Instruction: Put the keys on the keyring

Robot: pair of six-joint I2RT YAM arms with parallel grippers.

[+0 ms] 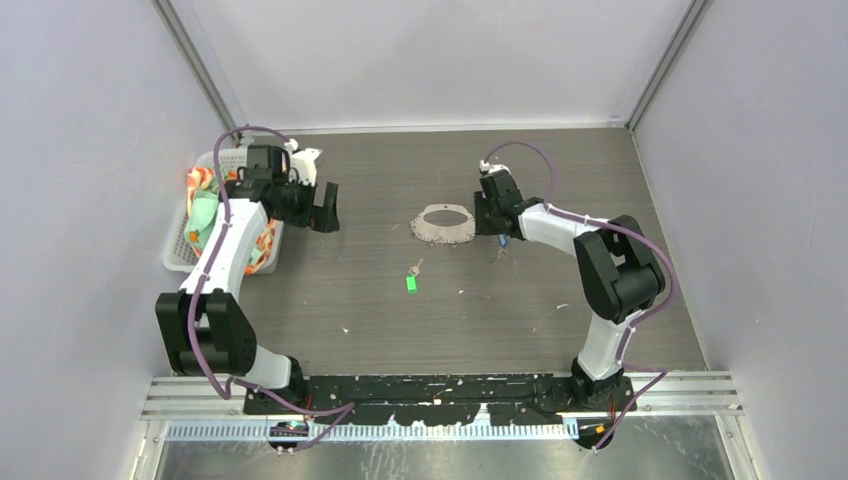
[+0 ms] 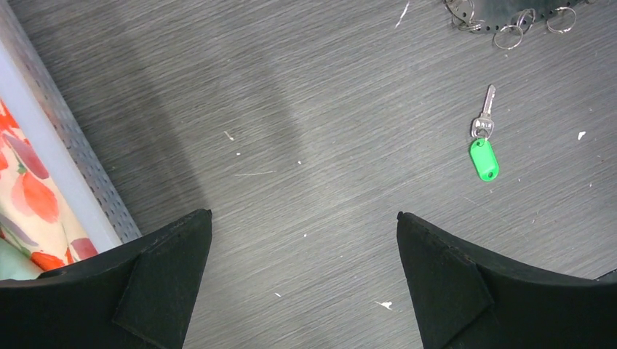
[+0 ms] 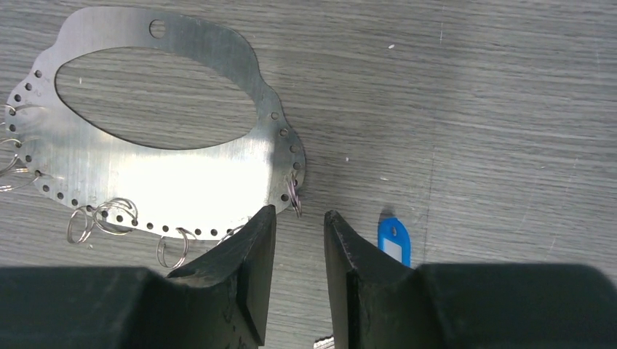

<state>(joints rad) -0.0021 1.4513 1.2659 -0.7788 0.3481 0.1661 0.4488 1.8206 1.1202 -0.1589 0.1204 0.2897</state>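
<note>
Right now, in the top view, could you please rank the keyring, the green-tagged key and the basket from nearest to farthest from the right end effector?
1. keyring, directly beside the right end effector.
2. green-tagged key, lower in view, near the centre.
3. basket, far left side.

- Desk: dark grey, streaky wood grain, white flecks.
- Keyring: brushed silver, dotted rim.
- Green-headed key: bright green, silver blade.
- Blue-headed key: blue, white label.
- Basket: white, perforated.
- Cloth: cream with orange-red blooms, probably floral.
</note>
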